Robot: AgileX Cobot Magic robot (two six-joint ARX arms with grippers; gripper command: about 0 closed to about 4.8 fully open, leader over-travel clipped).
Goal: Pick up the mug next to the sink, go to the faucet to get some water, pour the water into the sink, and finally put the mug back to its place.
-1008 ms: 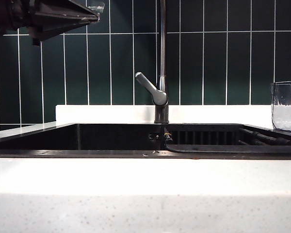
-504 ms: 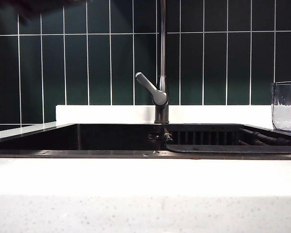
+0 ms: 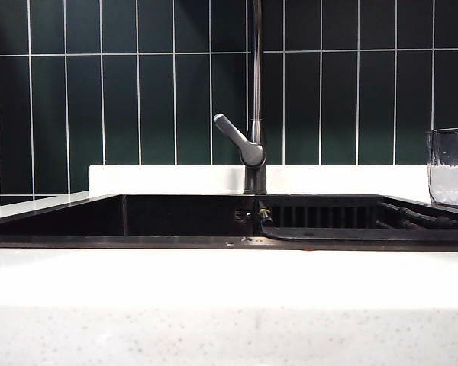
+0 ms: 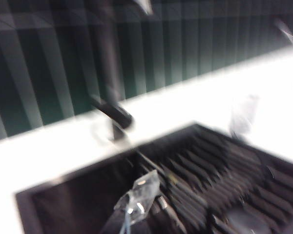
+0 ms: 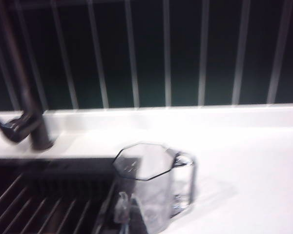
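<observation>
From my exterior view the left arm's dark bulk that filled the upper left corner a second ago is gone, and neither arm shows here now; I read that as both arms pulling back to rest. The mug stands upright on the white tabletop at the right edge, just beside the sink, exactly where it stood a second ago, with the faucet upright behind the basin. Judging by that, I would say the mug is in its place and the task is at or near its end, though I can't tell from here whether the mug holds any water. The left wrist view is blurred: I look down past the left gripper over the sink's ribbed rack, its clear-tipped fingers looking pressed together with nothing between them and touching nothing. The right wrist view is also smeared; the mug sits on the tabletop next to the sink rim. The right gripper shows only as faint clear tips low in front of the mug, closed as far as I can judge, and not gripping it.
</observation>
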